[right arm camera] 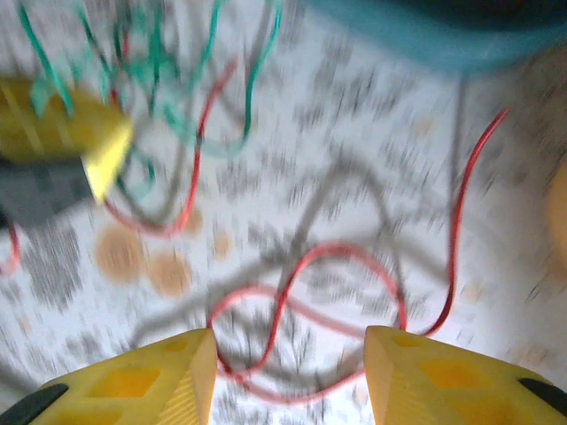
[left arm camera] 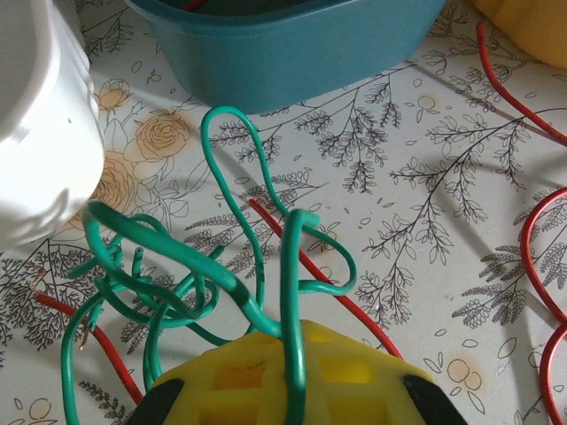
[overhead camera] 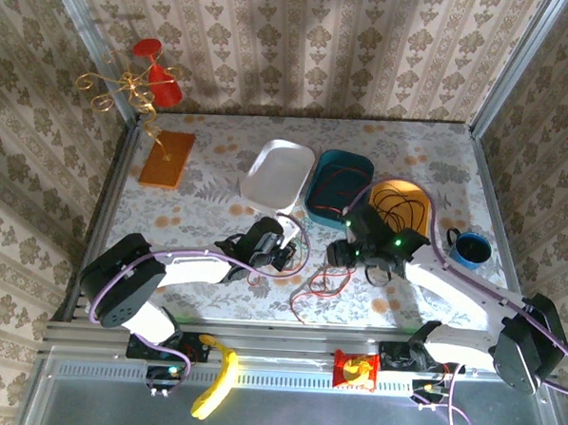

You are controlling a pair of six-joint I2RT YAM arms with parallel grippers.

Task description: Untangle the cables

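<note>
Left hand low, tight on green cable; right hand spread, angled down over red cable.

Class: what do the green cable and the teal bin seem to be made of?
The green cable: probably plastic-coated wire, smooth and slightly glossy, holding its bends. The teal bin: likely moulded plastic, semi-gloss, with a rounded rim.

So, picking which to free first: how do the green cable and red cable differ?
The green cable is bunched in loops, the red cable spread in open curves. The green cable is pinched in the shut left gripper; the red cable lies free below the open right gripper. Both are thin.
</note>
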